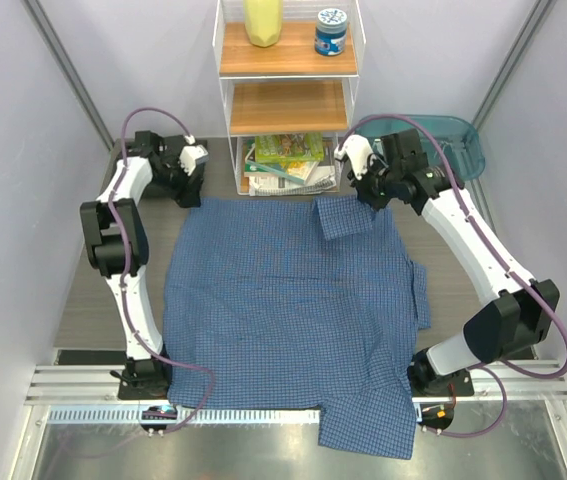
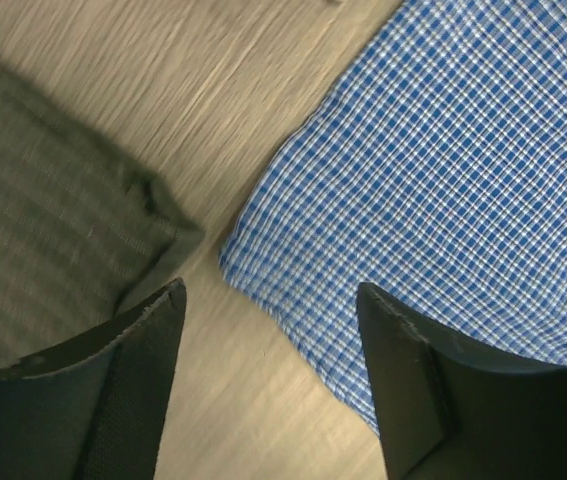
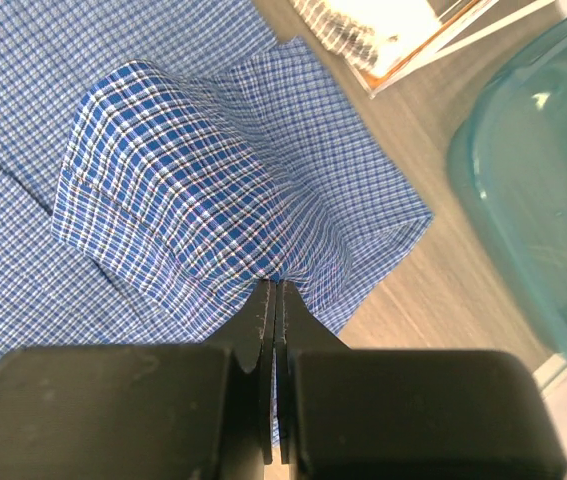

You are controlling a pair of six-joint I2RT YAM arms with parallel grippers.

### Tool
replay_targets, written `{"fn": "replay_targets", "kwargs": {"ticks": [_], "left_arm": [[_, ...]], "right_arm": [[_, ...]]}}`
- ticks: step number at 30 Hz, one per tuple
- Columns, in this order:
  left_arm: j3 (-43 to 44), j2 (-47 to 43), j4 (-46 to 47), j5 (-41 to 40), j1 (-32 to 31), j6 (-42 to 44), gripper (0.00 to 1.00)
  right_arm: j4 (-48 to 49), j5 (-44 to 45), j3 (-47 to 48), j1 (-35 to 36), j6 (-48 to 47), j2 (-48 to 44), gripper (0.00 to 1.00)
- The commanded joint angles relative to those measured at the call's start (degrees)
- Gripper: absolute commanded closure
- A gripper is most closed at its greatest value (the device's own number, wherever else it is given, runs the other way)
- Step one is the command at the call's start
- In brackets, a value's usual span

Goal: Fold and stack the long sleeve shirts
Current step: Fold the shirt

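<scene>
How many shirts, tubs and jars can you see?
Shirts: 2 (blue shirt, grey shirt)
Tubs: 1 (teal tub)
Jars: 2 (yellow jar, blue jar)
Total: 5

Blue check shirt [image 1: 283, 300] spread flat, far right corner folded up, charcoal grey shirt [image 2: 53, 230] beside it

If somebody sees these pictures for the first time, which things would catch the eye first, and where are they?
The big blue checked shirt is spread over most of the table, one part hanging off the near edge. At its far right corner the right gripper has its jaws shut on a raised fold, beside the teal tub. The left gripper, jaws open, hovers over bare table between it and a dark grey shirt.
</scene>
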Motion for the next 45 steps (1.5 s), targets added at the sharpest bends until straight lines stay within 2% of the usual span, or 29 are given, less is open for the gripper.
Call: {"fn": "replay_targets", "kwargs": {"ticks": [1, 8, 18, 22, 29, 36, 45], "left_arm": [[4.3, 2.0, -3.3, 5.7, -0.9, 9.2, 0.34], [12.0, 9.3, -6.5, 0.7, -2.4, 13.1, 0.43], [13.0, 12.1, -8.6, -4.2, -4.2, 18.0, 0.47], [11.8, 11.6, -8.9, -4.2, -4.3, 19.2, 0.65], [9.7, 7.0, -6.8, -2.4, -4.4, 18.0, 0.78], [9.5, 6.1, -6.8, -3.9, -4.4, 18.7, 0.67], [10.1, 7.4, -5.9, -4.1, -4.4, 17.9, 0.62]], "right_arm": [[0.9, -0.9, 3.5, -0.7, 1.0, -1.9, 0.99], [1.2, -1.1, 4.7, -1.4, 2.0, -2.7, 0.99], [1.6, -0.5, 6.6, -2.4, 2.2, -3.6, 0.99], [1.7, -0.7, 7.1, -2.9, 2.2, -4.1, 0.99], [2.1, -0.3, 8.5, -3.3, 2.1, -5.4, 0.99], [2.3, -0.3, 9.6, -3.6, 2.3, -6.4, 0.99], [2.7, -0.5, 9.6, -3.7, 2.3, -6.1, 0.99]]}}
